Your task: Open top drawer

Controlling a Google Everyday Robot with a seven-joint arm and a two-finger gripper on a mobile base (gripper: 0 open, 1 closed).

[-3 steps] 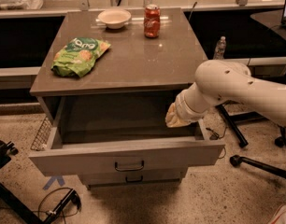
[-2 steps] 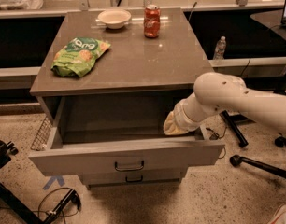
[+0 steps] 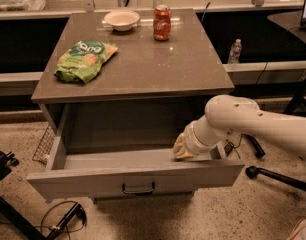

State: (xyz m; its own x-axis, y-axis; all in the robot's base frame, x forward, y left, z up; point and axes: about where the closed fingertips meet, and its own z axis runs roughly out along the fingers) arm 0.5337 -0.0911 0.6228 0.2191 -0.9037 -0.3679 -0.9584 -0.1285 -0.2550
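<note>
The top drawer (image 3: 93,180) is a wide matte grey drawer with a small black bar handle (image 3: 138,188). It stands pulled far out of the grey cabinet (image 3: 158,64), and its deep grey box looks empty. My gripper (image 3: 182,148) is at the end of the white arm (image 3: 243,121), which comes in from the right. The gripper sits low inside the drawer box at its right side, just behind the drawer front. The lower drawers are hidden under the open one.
On the cabinet top are a green chip bag (image 3: 85,59), a white bowl (image 3: 121,19) and a red soda can (image 3: 162,22). A wire basket (image 3: 43,144) and cables (image 3: 60,219) lie on the left floor. A chair base (image 3: 275,176) is on the right, with a water bottle (image 3: 234,50) behind.
My gripper has moved down and slightly left, deeper into the drawer box toward the front panel. The drawer front has come a little farther out.
</note>
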